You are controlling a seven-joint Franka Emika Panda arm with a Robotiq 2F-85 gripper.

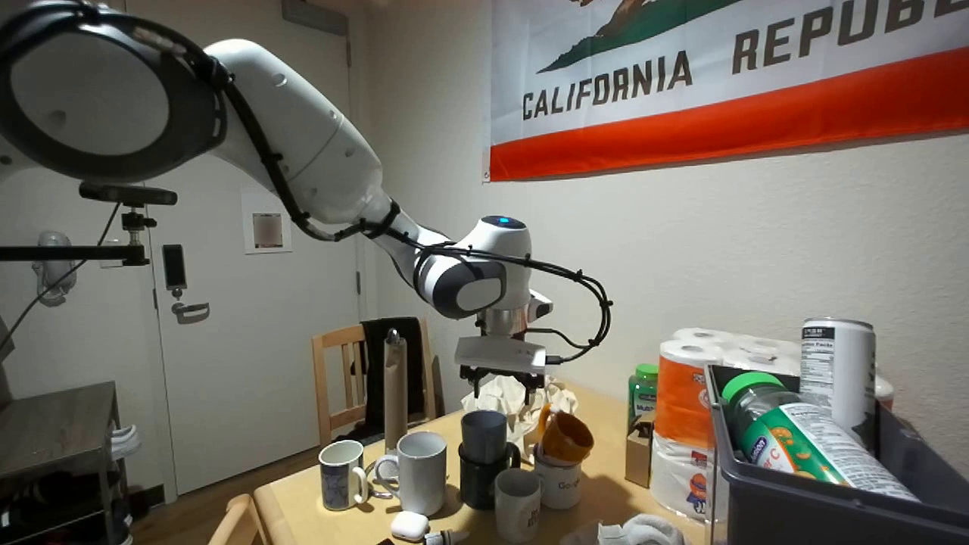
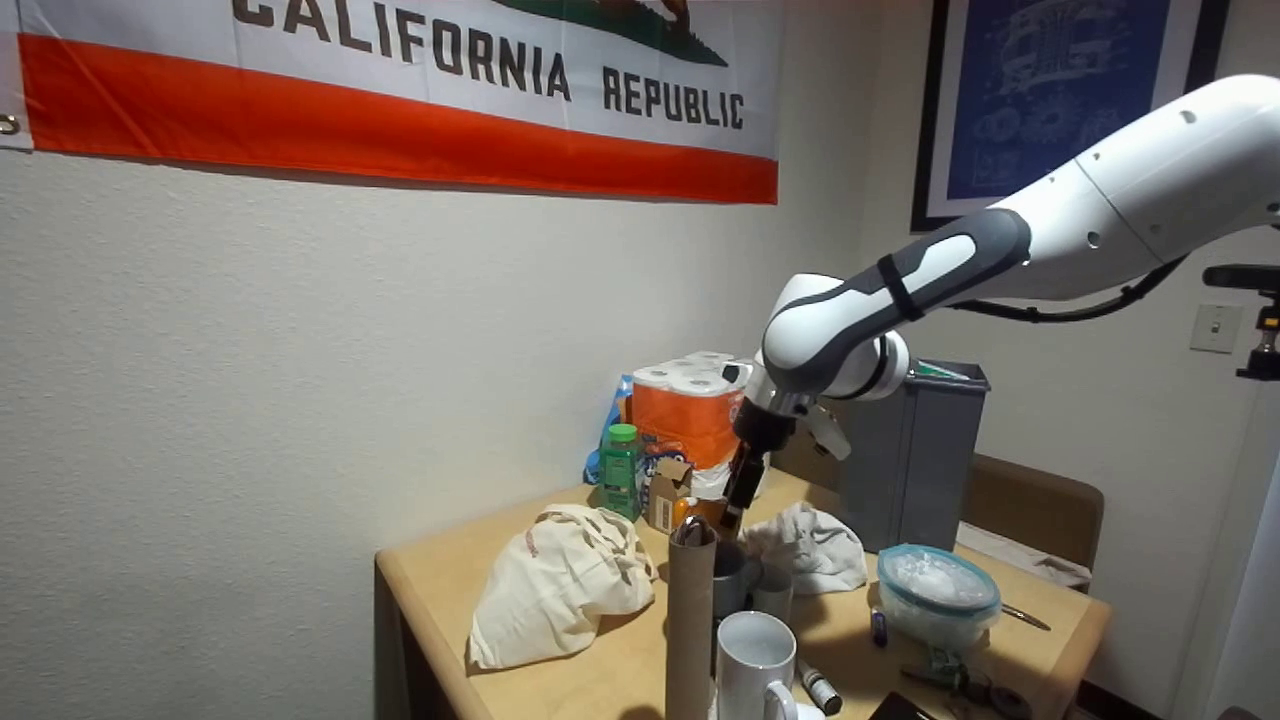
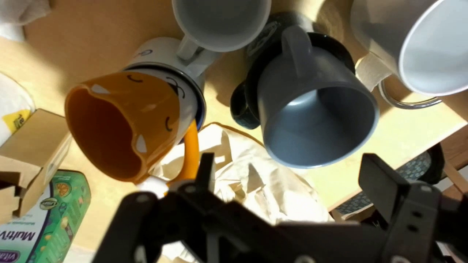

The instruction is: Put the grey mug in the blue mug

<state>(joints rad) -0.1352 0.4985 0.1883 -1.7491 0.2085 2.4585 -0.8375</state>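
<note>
While jaws gape clear, the dark mug's (image 1: 477, 484) rim encircles the grey mug (image 1: 483, 438).

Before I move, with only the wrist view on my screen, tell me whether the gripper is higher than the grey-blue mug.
Observer: It is: in an exterior view the gripper hangs higher than the grey-blue mug, with a gap showing between them.
Operator: Now report how that mug stands.
Observer: It looks upright there, its upper part sticking up out of the dark mug.
Operator: Name something tall outside my view.
Observer: A brown tube stands upright nearby, showing in both exterior views.
</note>
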